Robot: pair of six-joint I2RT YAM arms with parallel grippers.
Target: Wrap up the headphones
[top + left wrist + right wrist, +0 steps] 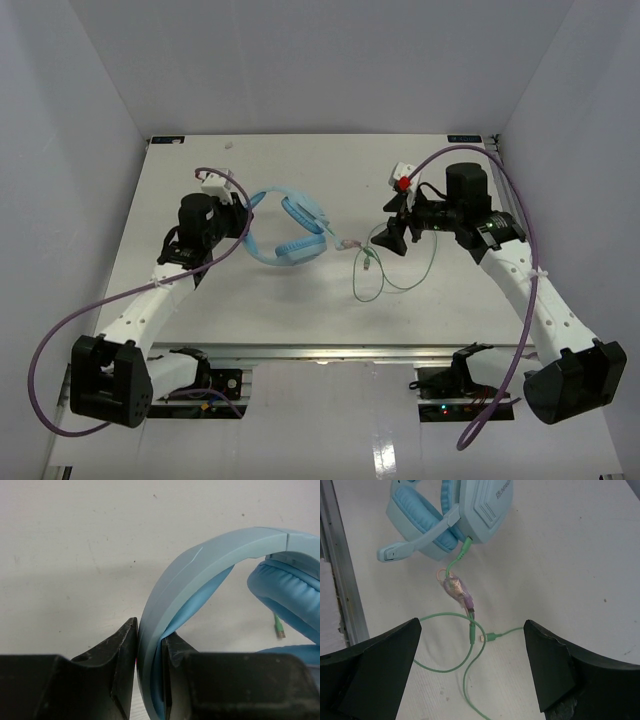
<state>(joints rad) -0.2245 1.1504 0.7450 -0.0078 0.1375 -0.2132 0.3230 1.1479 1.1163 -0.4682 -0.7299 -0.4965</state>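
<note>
One pair of headphones (290, 228), two end effectors, left end effector (150, 636) clamped on headband (200, 560), right end effector (471, 626) spread wide near cord (502, 633).

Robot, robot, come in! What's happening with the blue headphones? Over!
Left fingers shut on headphones at headband. Right fingers open above loose green cord, not yet wrapped. Nothing blocking. Over.

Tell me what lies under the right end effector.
Crossing loops of the light blue headphones' thin pale-green cord on the white table. The right end effector's black fingers hide any cord beneath them.
</note>
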